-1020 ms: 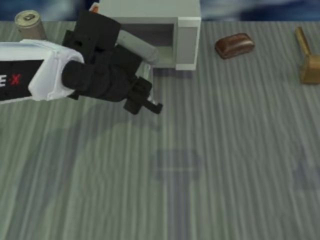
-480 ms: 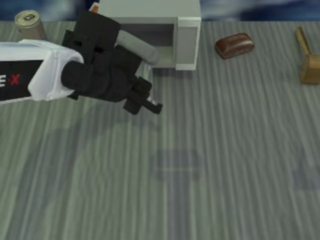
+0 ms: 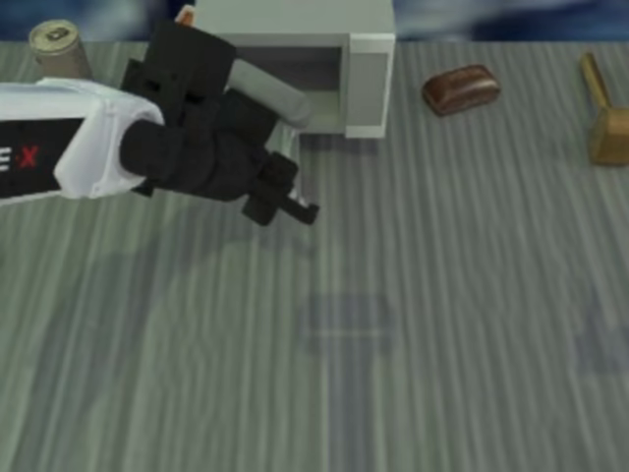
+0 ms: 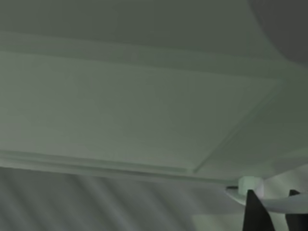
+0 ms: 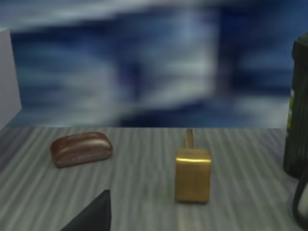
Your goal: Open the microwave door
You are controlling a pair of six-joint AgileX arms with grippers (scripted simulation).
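Note:
The light grey microwave [image 3: 295,18] stands at the table's back edge, and its dark cavity shows. The microwave door [image 3: 278,93] is swung out toward the left front. It fills the left wrist view as a pale framed panel [image 4: 134,110]. My left arm reaches in from the left, its black wrist lying over the door. My left gripper [image 3: 292,204] [image 4: 274,214] is at the door's free end. It is shut on the thin pale handle [image 4: 281,202], which passes between the two dark fingertips. My right gripper [image 5: 96,216] is outside the top view, parked low at the table's right side.
A tan can [image 3: 57,44] stands at the back left. A brown loaf-shaped block [image 3: 462,88] [image 5: 82,148] lies right of the microwave. A wooden mallet [image 3: 604,118] [image 5: 192,173] lies at the far right. A dark bottle [image 5: 298,106] stands near the right gripper.

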